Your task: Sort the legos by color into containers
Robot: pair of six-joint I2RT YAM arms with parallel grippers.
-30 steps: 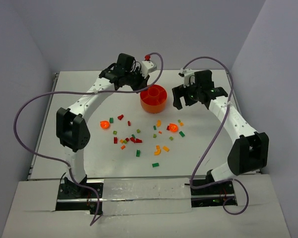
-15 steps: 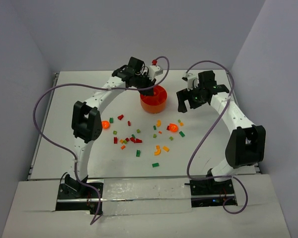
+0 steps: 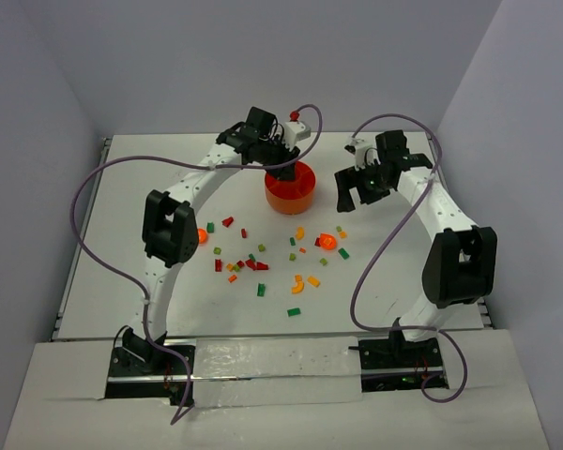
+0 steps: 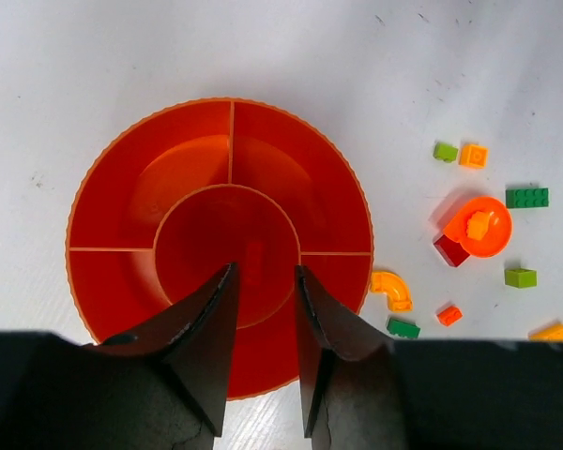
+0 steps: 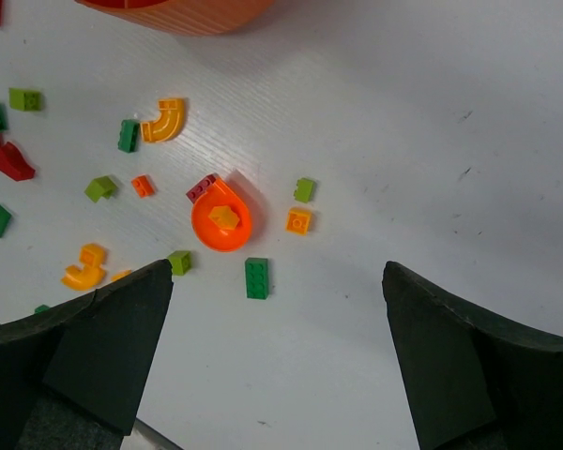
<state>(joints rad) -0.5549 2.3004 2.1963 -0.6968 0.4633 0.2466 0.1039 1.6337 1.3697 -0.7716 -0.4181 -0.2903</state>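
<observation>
Plainly, these legos point(image 3: 253, 265) are tiny, light and hard, with slick plastic faces. By my judgement each wants a pinch across two flat parallel sides, low against the table point(image 5: 450, 112), or it may squirt out or tip. They lie scattered on the near side of the bowl point(image 3: 290, 187), none touching it. A faint small red shape may sit in the bowl's central cup point(image 4: 227, 246), but I cannot be sure.

The left gripper point(image 4: 265, 269) hangs directly over that cup, its jaws parted by a narrow gap with nothing seen between them. The right gripper point(image 5: 277, 272) hovers to the right of the bowl, jaws spread wide and empty. Below it a green brick point(image 5: 256, 277) lies just beside a round orange piece point(image 5: 223, 220), which is wider and probably best taken by its rim.
</observation>
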